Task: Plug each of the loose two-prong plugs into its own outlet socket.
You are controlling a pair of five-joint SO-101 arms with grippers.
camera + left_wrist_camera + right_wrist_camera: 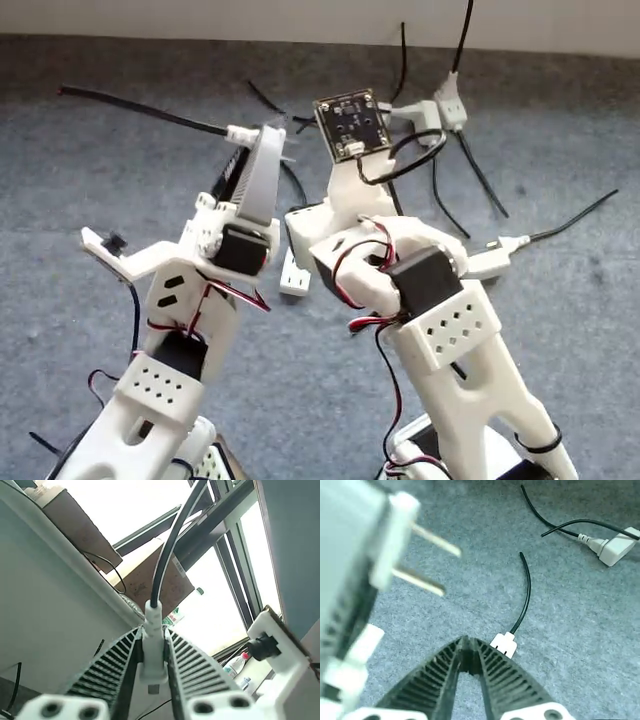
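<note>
My left gripper (262, 145) (153, 632) is raised and tilted upward, shut on a white two-prong plug (240, 132) (154, 655). The plug's black cord (170, 545) runs out past the fingertips. My right gripper (467, 652) hangs low over the grey carpet, shut with nothing between its fingers. A small white outlet socket on a short black cord lies just beyond its tips. A blurred plug with two bare prongs (422, 560) looms close to the right wrist camera; my left gripper holds it. The white outlet socket (295, 272) lies between the two arms.
Another white plug (505, 245) lies on the carpet to the right, its black cord trailing away. More white plugs (448, 105) (615, 547) and loose black cords lie at the back. The right arm's camera board (352, 125) covers the middle.
</note>
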